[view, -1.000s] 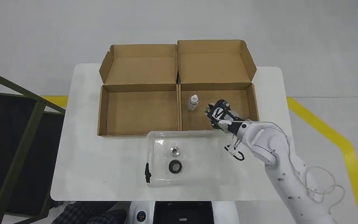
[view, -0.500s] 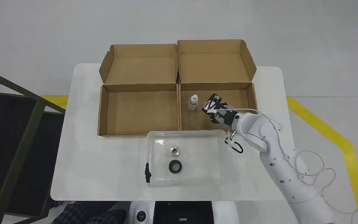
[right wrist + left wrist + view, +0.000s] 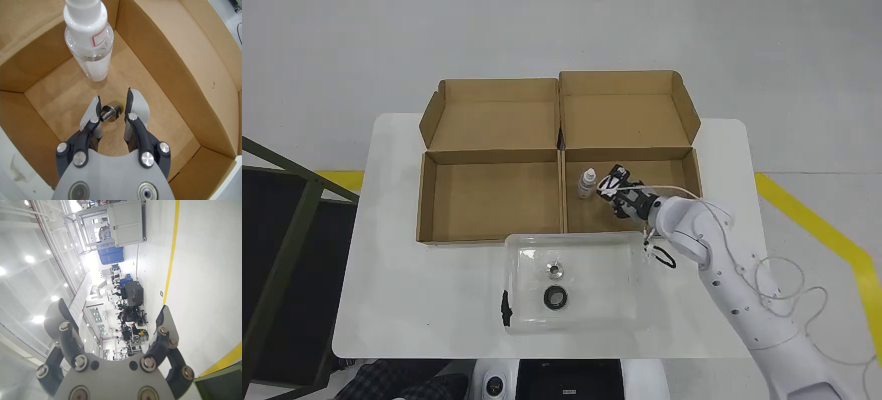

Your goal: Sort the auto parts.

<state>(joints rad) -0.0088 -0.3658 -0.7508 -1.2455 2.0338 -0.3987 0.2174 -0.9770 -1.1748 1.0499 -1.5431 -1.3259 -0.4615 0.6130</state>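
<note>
Steel bolt (image 3: pixel 111 112): lying loose on the floor of the right cardboard box (image 3: pixel 170 56), toward its left wall.
Right gripper (image 3: pixel 112 106): narrow, opening around the bolt.
Bottle (image 3: pixel 90 47): upright, near.
Advice: open fully, and lift clear of the bottle.

The top view looked down on the table (image 3: pixel 392 300); the right wrist view peered closely into the right-hand box (image 3: pixel 170 66) (shared with top); the left faced the workshop floor (image 3: pixel 198 275).

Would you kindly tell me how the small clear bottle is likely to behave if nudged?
The bottle stands upright, tall and narrow, so a nudge would probably tip it. Its round body suggests it would then roll. Being small and clear, it is likely light.
</note>
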